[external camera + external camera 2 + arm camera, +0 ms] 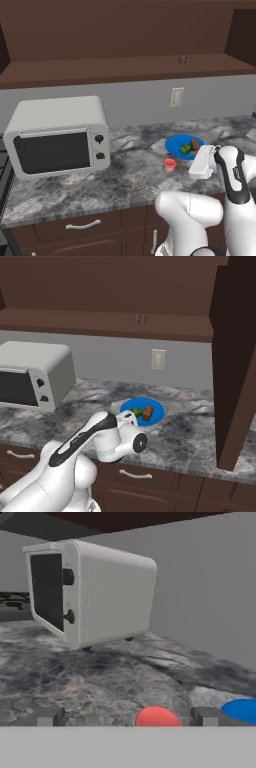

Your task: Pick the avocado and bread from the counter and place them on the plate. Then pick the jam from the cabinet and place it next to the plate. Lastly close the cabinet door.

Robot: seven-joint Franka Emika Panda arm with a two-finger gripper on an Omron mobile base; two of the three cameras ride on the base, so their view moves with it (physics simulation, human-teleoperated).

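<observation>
Cabinet (125, 35): the dark brown wall cupboard runs high above the plate, its long inner shelf bare wood apart from one small greyish item I cannot make out.
Cabinet door (235, 361): stands swung out, edge-on, up and to the right of the plate in the right base view.
Counter (130, 175): grey-and-white marbled worktop carrying the plate, over brown drawers with curved silver handles.
Microwave (57, 135): white, two dark knobs, sits on the counter well to the left of the plate (in my hand view it looms beyond the jar).
Plate (184, 146): bright blue disc lying flat on the counter, below the wall outlet (176, 97).
My gripper (127, 717): fingers wide apart, clamped on nothing; my hand hangs low just in front of the plate, with the jar's red lid between my fingertips (47, 717) in the hand view.
Jam (170, 165): red-lidded jar upright on the counter, just beside the plate's near-left edge.
Bread (147, 413): brown loaf on the plate, right of the avocado.
Avocado (185, 149): green ball on the plate, touching or nearly touching the bread.
</observation>
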